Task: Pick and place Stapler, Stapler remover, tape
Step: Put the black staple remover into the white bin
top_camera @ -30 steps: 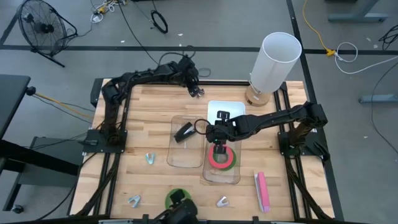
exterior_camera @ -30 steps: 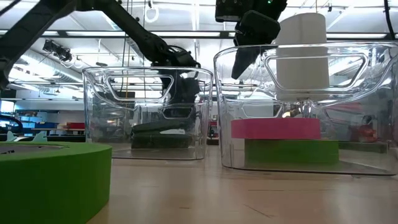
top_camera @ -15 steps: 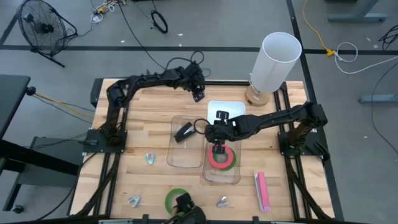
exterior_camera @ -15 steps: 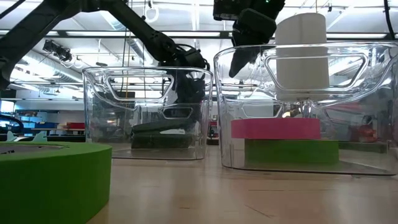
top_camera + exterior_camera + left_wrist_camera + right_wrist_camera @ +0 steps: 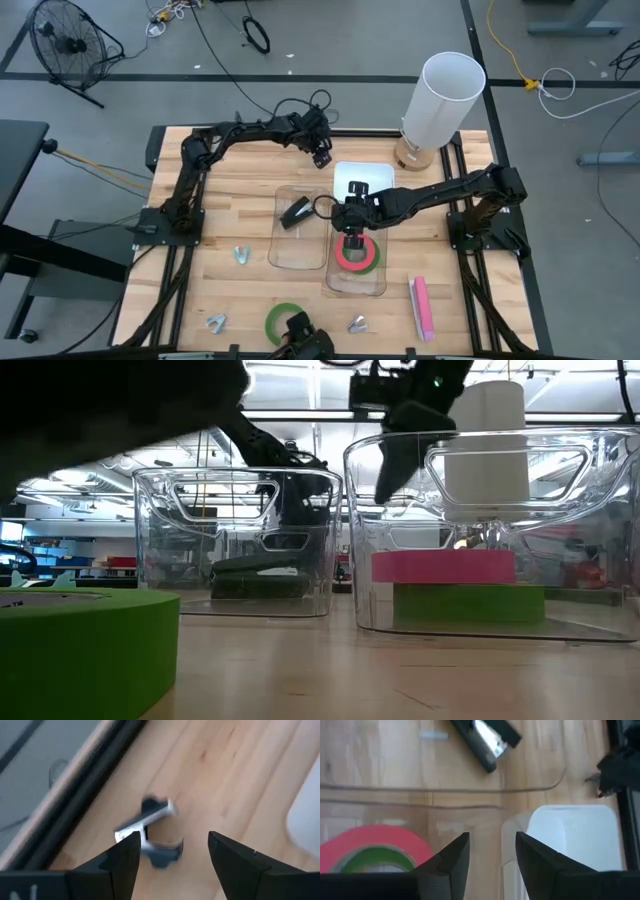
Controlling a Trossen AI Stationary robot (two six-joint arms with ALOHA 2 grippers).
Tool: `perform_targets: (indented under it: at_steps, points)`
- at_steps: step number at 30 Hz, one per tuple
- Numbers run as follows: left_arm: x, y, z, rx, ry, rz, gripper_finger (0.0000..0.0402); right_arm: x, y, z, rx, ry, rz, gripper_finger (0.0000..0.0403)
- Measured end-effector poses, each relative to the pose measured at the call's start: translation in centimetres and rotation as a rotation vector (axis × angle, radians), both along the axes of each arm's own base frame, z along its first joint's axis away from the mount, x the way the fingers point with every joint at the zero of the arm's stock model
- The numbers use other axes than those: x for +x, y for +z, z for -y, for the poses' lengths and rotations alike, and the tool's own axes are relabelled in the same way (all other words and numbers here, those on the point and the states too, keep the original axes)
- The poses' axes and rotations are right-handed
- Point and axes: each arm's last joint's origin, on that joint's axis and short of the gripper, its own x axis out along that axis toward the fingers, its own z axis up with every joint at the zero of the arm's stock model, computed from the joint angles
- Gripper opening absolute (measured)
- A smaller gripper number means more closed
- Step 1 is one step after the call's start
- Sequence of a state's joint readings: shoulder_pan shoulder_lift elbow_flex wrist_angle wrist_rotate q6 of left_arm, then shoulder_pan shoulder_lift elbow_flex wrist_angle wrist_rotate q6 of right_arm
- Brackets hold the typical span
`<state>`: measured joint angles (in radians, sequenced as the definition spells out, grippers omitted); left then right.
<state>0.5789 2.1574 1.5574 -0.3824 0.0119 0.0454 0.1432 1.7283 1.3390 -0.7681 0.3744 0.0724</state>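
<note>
Two dark robot arms work over a pale wooden worktop (image 5: 230, 200). At the far edge, the left pincer (image 5: 172, 857) hangs with fingers spread just above a small silver and black staple remover (image 5: 150, 832), not yet gripping it.

The right pincer (image 5: 352, 237) is over the right-hand clear plastic bin (image 5: 380, 285), fingers spread and empty. Under it, inside that bin, a red-pink ring of tape (image 5: 356, 253) lies stacked on a green ring of tape (image 5: 470, 603). The clear plastic bin to its left (image 5: 283, 255) holds a black stapler (image 5: 295, 212).

Still loose on the worktop: another green ring of tape (image 5: 281, 319) at the near edge, three more staple removers (image 5: 241, 255), two light blue and one silver, along the near side, and a pink bar-shaped stapler (image 5: 421, 306) at the near right.

As a judgement, sorting is partly done: one stapler and two tapes are binned, while all removers, one tape and the pink stapler remain.
</note>
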Motion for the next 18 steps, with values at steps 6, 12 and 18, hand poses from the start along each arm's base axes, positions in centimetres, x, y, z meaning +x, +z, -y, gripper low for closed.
perform_targets:
  at_steps: [6, 12, 18]
  points:
    - [0.25, -0.21, -0.19, 0.017, 0.007, 0.002, 0.0236, -0.27, -0.88, 0.05, 0.001, 0.003, -0.017, 0.0162]
    - [0.36, -0.23, 0.02, 0.02, -0.005, -0.003, 0.0236, -0.16, -0.82, 0.02, -0.002, 0.022, -0.012, 0.0162]
    - [0.19, -0.41, 0.28, 0.066, -0.122, -0.073, 0.0236, -0.12, -0.78, 0.02, -0.003, 0.024, -0.008, 0.0162]
